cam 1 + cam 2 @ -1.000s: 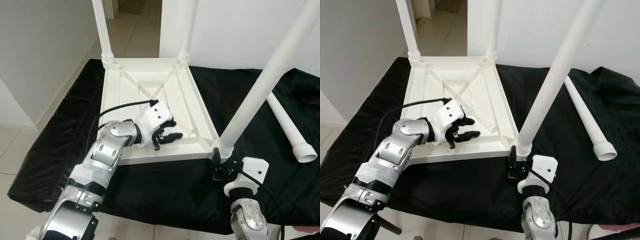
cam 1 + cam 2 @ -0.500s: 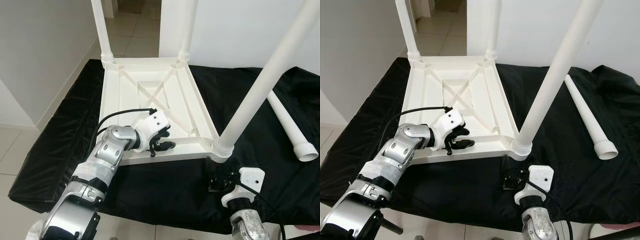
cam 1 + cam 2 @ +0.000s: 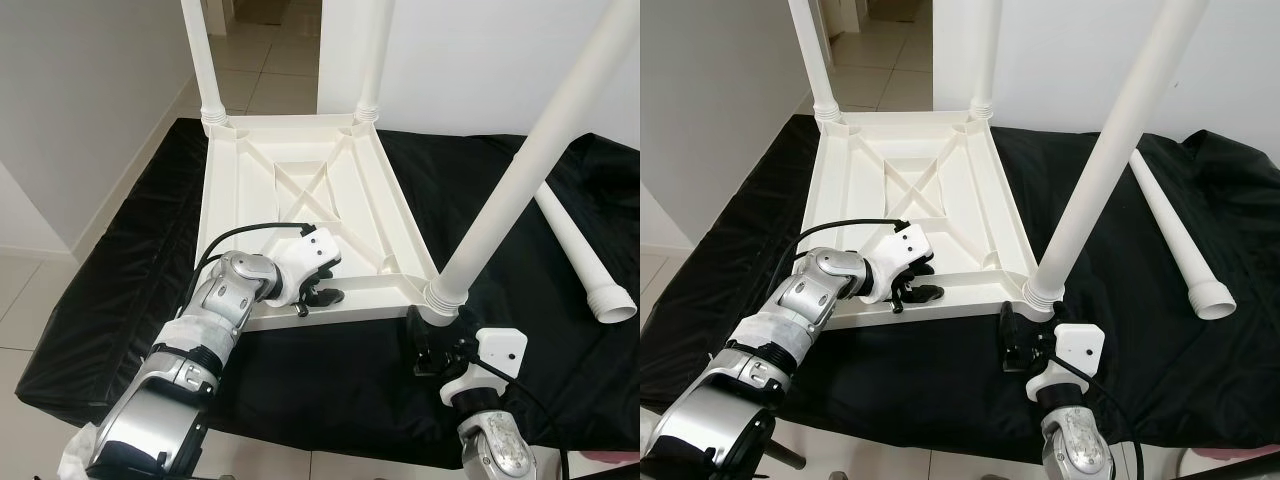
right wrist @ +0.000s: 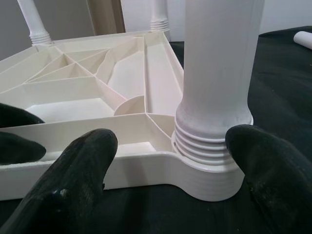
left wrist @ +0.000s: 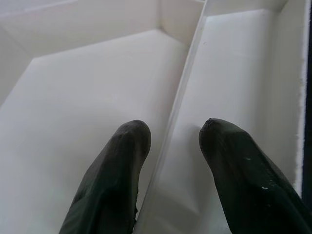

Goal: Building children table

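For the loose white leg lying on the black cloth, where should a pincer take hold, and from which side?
Probably mid-shaft on the loose leg, coming from above. It lies flat on the black cloth with its wider threaded end toward the robot, so the fingers could straddle the round tube across its length. The right pincer is nearer.

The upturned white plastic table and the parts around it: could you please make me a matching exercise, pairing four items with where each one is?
Items
1. upturned white plastic table
2. loose white plastic leg
3. left gripper
4. right gripper

Places
A. astride a rib inside the table's near edge
B. lying on the black cloth, robot's right
C. open, facing the near right leg's base
D. three legs standing up

Pairs: 1-D, 2-B, 3-A, 4-C
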Controlling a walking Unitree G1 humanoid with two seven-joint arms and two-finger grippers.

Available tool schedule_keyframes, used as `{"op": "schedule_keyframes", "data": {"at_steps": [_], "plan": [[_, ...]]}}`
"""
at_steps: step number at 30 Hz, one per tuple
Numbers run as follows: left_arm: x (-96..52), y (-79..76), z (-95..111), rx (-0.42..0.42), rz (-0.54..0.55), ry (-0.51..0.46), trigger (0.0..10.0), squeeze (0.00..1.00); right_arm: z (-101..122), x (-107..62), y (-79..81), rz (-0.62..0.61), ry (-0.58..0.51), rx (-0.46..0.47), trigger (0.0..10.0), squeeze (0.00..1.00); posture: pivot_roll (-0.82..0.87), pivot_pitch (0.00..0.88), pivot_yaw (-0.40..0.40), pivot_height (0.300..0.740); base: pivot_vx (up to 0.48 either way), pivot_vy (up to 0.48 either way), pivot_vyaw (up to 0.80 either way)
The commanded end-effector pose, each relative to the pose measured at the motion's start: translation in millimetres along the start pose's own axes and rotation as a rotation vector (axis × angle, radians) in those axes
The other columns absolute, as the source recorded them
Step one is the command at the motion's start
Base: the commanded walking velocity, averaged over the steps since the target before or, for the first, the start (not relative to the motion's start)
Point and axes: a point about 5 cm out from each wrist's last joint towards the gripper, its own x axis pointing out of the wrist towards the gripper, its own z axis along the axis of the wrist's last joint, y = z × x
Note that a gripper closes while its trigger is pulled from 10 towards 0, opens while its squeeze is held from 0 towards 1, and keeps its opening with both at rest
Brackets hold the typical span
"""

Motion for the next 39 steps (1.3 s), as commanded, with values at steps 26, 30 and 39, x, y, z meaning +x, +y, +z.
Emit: {"op": "schedule_keyframes", "data": {"at_steps": [26, 30, 39], "plan": [[-17.5, 37.1, -33, -0.118, 0.606, 0.168, 0.0, 0.0, -3, 6.1, -2.7, 0.015, -0.005, 0.002, 10.0, 0.0, -0.13, 0.0, 0.012, 0.74, 0.0, 0.0, 0.0], [-22.4, 39.0, -39, -0.142, 0.64, 0.19, 0.0, 0.0, -3, 6.5, -2.8, 0.015, -0.004, 0.0, 10.0, 0.0, -0.13, 0.0, 0.015, 0.74, 0.0, 0.0, 0.0], [-39.6, 41.1, -59, -0.21, 0.727, 0.255, 0.0, 0.0, -4, 6.7, -3.1, 0.02, 0.0, -0.003, 10.0, 0.0, -0.12, 0.0, 0.007, 0.74, 0.0, 0.0, 0.0]]}}
